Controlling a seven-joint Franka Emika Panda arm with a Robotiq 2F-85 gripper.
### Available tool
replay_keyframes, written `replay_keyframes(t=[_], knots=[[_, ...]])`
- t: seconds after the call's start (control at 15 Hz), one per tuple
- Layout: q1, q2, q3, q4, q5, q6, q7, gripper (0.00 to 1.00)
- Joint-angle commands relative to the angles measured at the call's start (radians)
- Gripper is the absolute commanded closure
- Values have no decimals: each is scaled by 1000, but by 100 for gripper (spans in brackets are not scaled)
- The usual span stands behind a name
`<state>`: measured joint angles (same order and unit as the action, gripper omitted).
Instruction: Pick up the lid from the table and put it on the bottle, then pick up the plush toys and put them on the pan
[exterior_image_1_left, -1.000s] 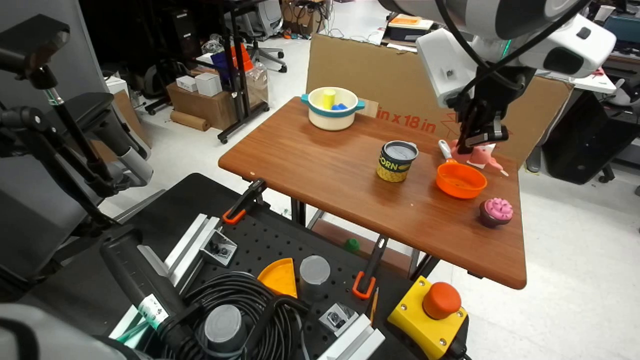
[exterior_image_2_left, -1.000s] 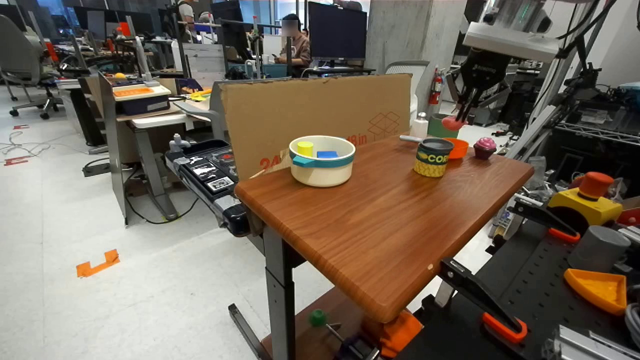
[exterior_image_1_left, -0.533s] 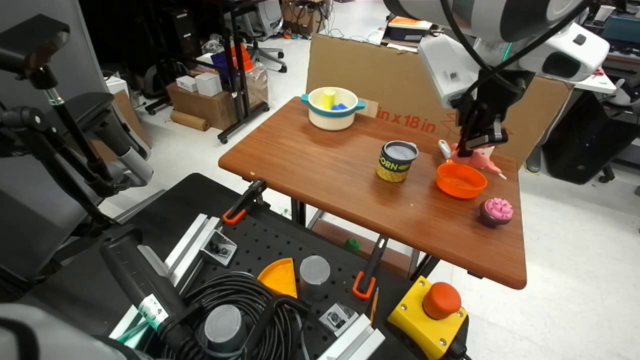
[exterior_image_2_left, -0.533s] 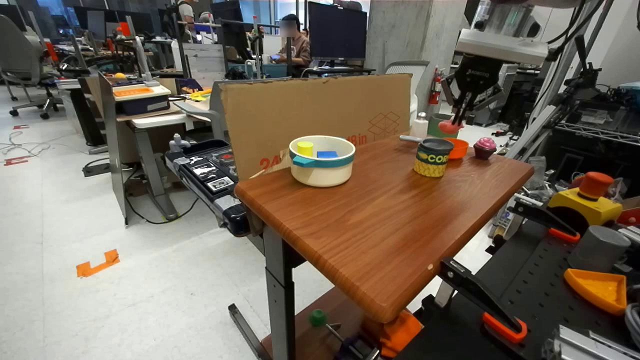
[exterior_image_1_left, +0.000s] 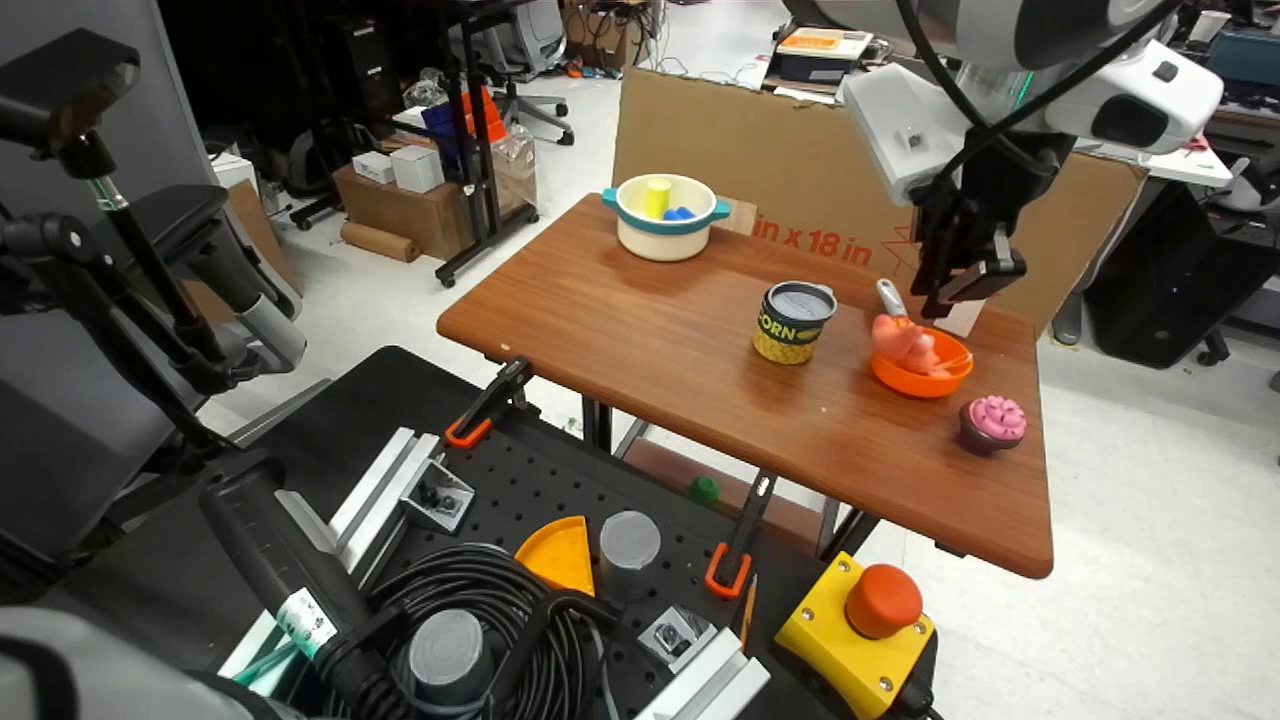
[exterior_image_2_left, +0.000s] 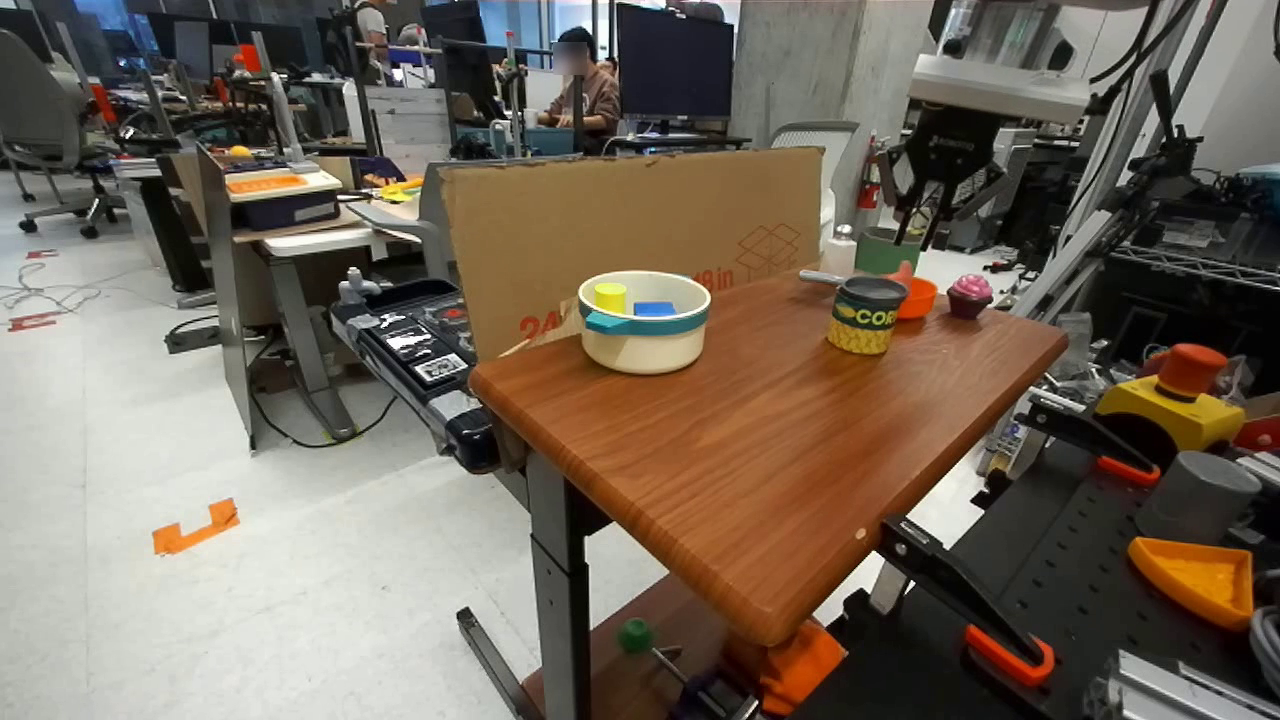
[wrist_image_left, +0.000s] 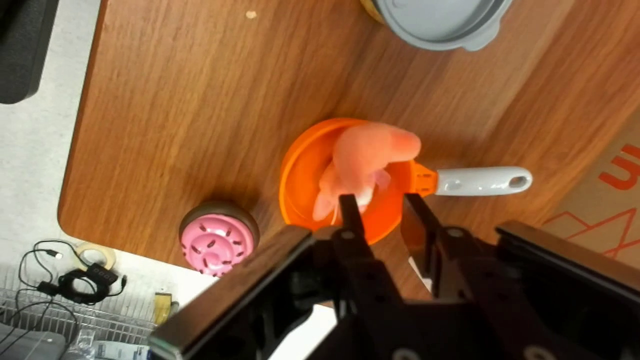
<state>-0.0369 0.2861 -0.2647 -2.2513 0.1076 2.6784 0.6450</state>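
Note:
In the wrist view the salmon-pink plush toy (wrist_image_left: 362, 150) lies in the orange pan (wrist_image_left: 299, 187), one end reaching over the rim near the white handle (wrist_image_left: 480, 181). My gripper (wrist_image_left: 381, 197) hangs above the pan, its fingers apart with nothing held between them; the gap also shows in an exterior view (exterior_image_2_left: 913, 243). The magenta-pink toy (exterior_image_1_left: 997, 417), cupcake-like with a dark base, stands on the table beside the pan. The grey lid (exterior_image_1_left: 800, 298) sits on top of the yellow-green corn bottle (exterior_image_1_left: 786, 345), left of the pan in that exterior view.
A cream pot (exterior_image_1_left: 665, 242) with teal handles holds yellow and blue pieces at the far end of the table. A cardboard panel (exterior_image_1_left: 745, 140) stands along the back edge. A white piece (exterior_image_1_left: 962, 316) lies behind the pan. Clamps (exterior_image_1_left: 735, 540) grip the front edge.
My gripper came down slightly over the pan, then its jaws parted. The salmon-pink toy, held between them before, has dropped into the pan.

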Motion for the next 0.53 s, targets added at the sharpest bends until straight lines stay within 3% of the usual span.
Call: replay_keyframes(t=[0.0,0.33,0.47], knots=[[-16,4,11,27,0,-36,-7,41],[-21,-4,14,24,6,-39,-17,3],[-23,-15,14,14,7,-31,-22,0]])
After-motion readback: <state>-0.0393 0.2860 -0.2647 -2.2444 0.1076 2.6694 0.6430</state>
